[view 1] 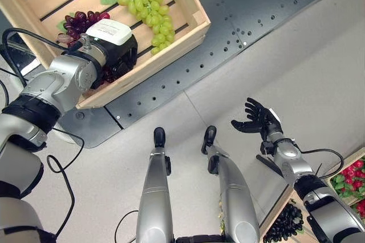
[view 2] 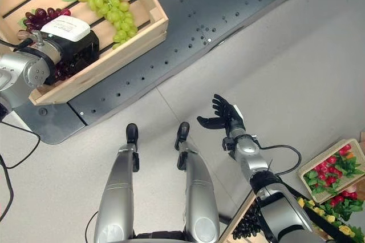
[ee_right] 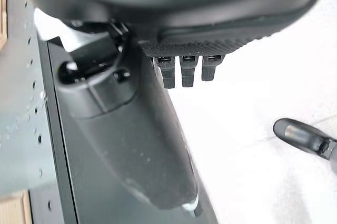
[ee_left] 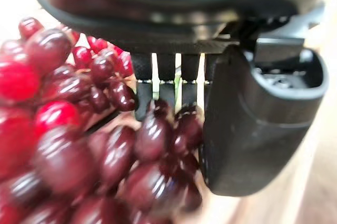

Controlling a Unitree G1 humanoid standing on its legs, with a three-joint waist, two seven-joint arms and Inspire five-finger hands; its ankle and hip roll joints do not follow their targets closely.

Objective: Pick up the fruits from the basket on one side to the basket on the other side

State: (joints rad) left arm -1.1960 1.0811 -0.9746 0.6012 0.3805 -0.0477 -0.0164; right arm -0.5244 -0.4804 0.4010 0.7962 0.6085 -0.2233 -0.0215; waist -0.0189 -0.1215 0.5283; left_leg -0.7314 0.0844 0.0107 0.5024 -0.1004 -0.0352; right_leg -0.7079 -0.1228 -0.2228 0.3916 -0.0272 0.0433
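Grey floor, wooden crate (view 1: 188,3) upper left. Left hand (view 1: 117,49) inside, fingers curling around red grapes (ee_left: 105,145), grasp forming. Right hand (view 1: 256,118) lower right, idle, fingers spread, holding nothing.

One wooden crate (view 1: 191,32) sits at eleven o'clock, holding two grape bunches: one green (view 1: 142,0) and one dark red (view 1: 82,23). At five o'clock are two more crates (view 2: 319,194) of fruit; one black grape bunch (view 1: 285,223) lies in the nearer one. Two hands show: the left hand (view 1: 117,49) at ten o'clock, the right hand (view 1: 256,118) at four.
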